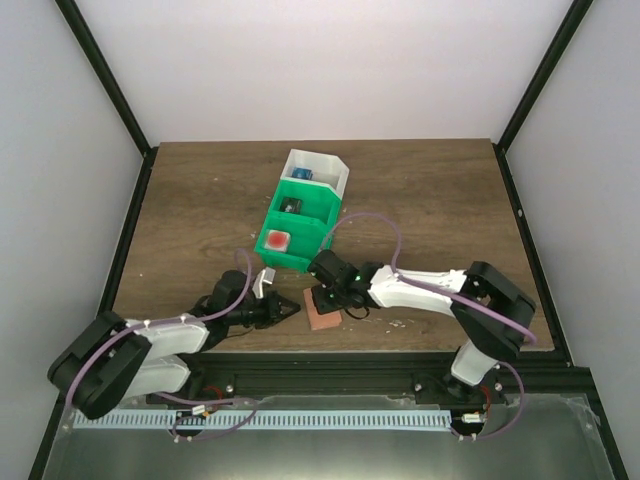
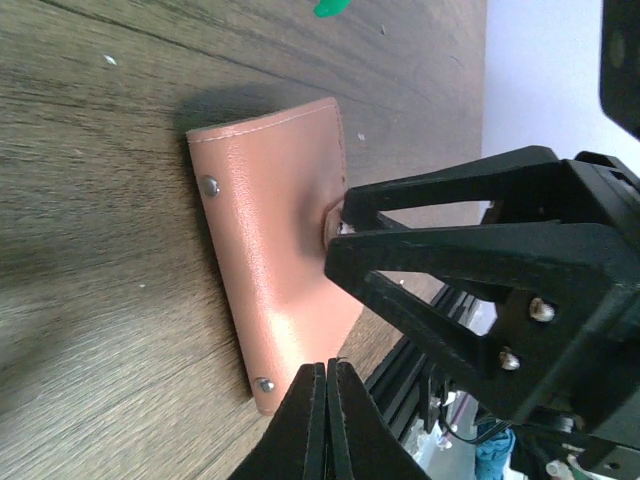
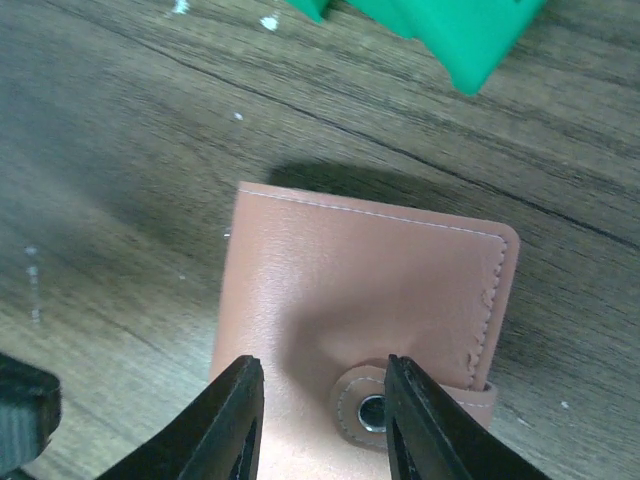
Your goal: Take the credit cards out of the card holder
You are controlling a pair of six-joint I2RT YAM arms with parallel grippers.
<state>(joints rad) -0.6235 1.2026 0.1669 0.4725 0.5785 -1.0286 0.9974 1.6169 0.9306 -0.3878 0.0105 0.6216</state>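
White walls box in a dark wooden table [image 1: 430,200]. The salmon-brown card holder [image 1: 322,317] lies closed on it, close to the near edge and just in front of the green end of the green-and-white bin [image 1: 300,215].

The right fingers [image 3: 238,420] stand apart over the holder's middle. One is over plain leather and the other is at the edge of the round snap tab [image 3: 368,408], so the metal stud shows in the gap between them. Nothing there is pinched from both sides.

The left fingers [image 2: 326,420] are pressed together tip to tip with no gap. They lie low to the wood and point at the holder from its left side. Their tips stop just short of its rim by a corner rivet [image 2: 264,384].

From above, both sets of fingers meet at the holder, the left beside it and the right on top. Bare wood runs wide to the right of the holder. The bin stands near behind it, and the black rail [image 1: 330,375] carrying the arm bases is close in front.
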